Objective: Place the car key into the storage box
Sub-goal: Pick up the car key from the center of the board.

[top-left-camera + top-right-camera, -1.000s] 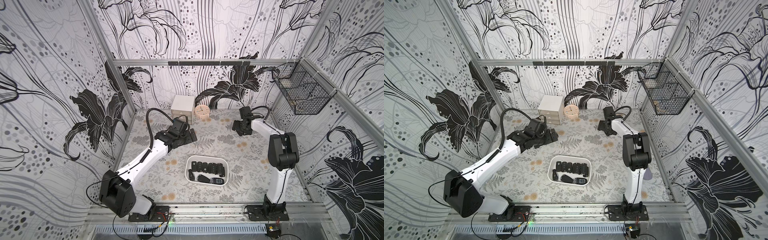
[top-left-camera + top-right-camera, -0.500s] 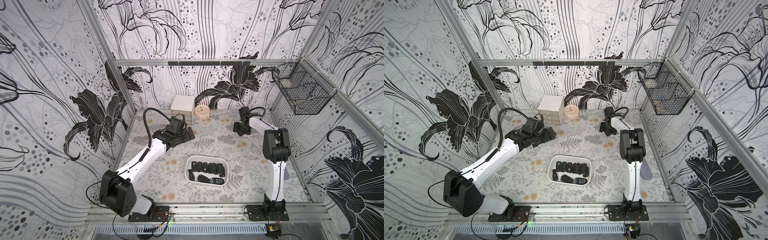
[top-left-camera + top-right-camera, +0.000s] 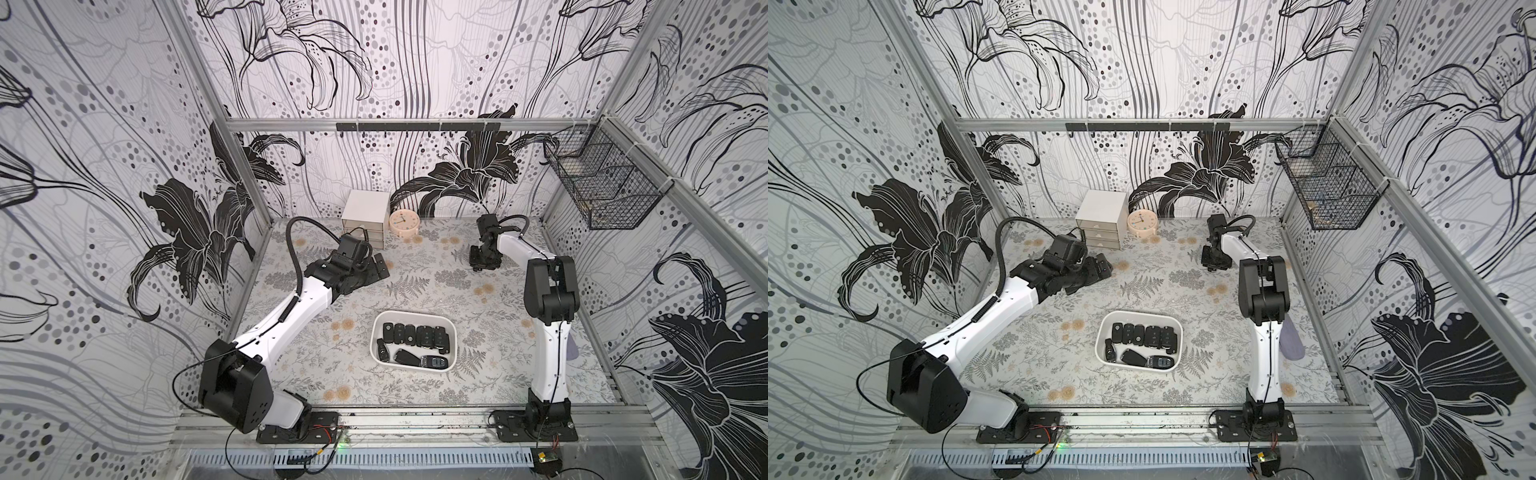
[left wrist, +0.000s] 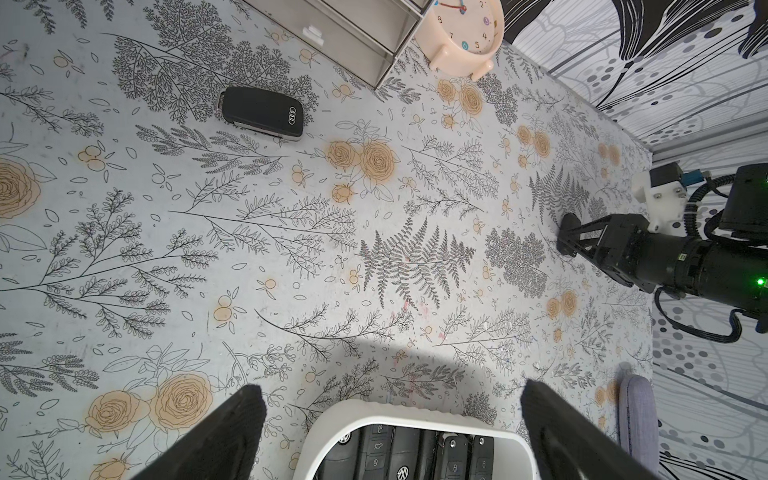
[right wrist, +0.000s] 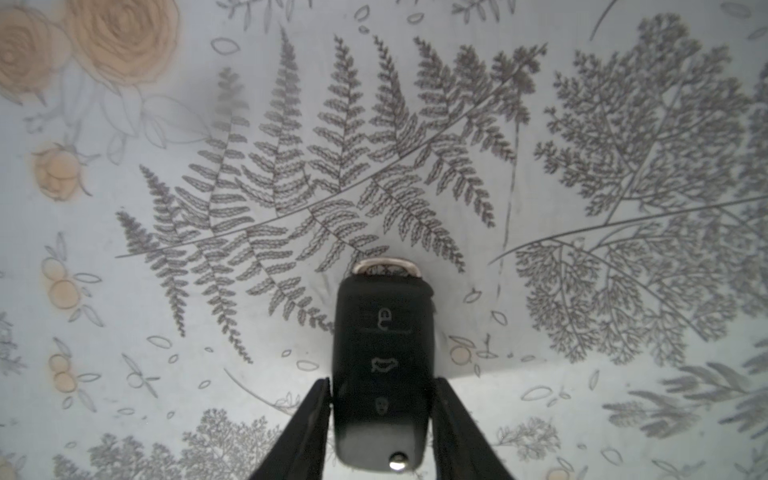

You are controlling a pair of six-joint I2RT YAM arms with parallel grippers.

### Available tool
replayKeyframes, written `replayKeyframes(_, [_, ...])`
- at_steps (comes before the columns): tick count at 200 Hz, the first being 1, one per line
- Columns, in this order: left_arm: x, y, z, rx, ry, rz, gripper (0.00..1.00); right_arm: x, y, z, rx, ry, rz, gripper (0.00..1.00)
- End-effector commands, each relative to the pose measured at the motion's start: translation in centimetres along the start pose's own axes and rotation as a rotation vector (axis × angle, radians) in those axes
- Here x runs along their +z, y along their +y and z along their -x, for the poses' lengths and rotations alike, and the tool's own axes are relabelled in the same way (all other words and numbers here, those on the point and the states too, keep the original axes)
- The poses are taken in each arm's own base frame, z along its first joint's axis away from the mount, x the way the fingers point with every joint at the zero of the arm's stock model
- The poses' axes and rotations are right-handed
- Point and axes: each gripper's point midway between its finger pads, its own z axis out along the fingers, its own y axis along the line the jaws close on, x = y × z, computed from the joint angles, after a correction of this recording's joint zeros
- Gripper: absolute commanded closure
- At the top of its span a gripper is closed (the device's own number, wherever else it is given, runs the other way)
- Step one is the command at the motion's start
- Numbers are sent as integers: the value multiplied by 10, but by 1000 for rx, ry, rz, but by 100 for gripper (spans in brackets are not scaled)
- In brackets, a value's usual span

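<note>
Car key [image 5: 382,365]: likely light, stiff, slick.
Right fingers [image 5: 308,424]: clamped on its long sides.
Left fingers [image 4: 232,432]: wide apart, empty.

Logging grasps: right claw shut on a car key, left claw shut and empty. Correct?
No: the left claw is open and empty, as the left wrist view shows. The right claw is shut on the car key.
</note>
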Motion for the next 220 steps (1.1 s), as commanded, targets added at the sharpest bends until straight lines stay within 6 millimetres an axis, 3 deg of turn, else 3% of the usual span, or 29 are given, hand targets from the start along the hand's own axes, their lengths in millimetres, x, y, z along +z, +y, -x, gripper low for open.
replayKeyframes(1, [3,-2,2,-8,-6,-23,1,7,-1,-9,5,43,-6,60])
replayKeyframes(19, [1,-3,2,-11,-3,-25,1,9,-1,-7,9,45,-8,54])
replayKeyframes(54, [-4,0,-1,-48,-4,-29,1,15,-2,-6,39,64,-25,55])
replayKeyframes(104, [-14,6,-5,-120,-26,-38,1,19,0,-10,76,89,-22,68])
replayKeyframes(155, [-23,6,-12,-120,-14,-56,1,-27,15,3,88,-16,32,71])
replayKeyframes(179, [-26,1,-17,-70,14,-75,1,-55,35,-2,81,-42,69,71])
replayKeyframes(220, [-32,-3,-22,7,50,-99,1,-95,75,-49,46,-39,103,71])
